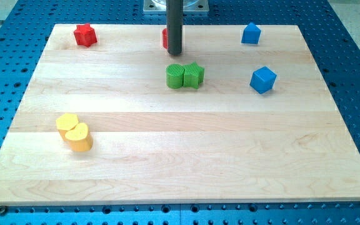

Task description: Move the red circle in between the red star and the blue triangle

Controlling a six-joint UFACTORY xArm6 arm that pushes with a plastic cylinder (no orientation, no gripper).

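Observation:
The red star [85, 35] sits near the board's top left corner. The red circle [165, 38] is at the top middle, mostly hidden behind my rod; only its left edge shows. My tip [174, 52] rests just to the right of and in front of the red circle, touching or nearly touching it. The blue triangle-like block [250, 33] sits at the top right. The red circle lies roughly on the line between the star and that blue block.
A green circle [175, 76] and a green star [194, 75] sit together just below my tip. A blue cube [262, 79] is at the right. Two yellow blocks [67, 122] [79, 137] sit together at the lower left. The wooden board [180, 169] lies on a blue perforated table.

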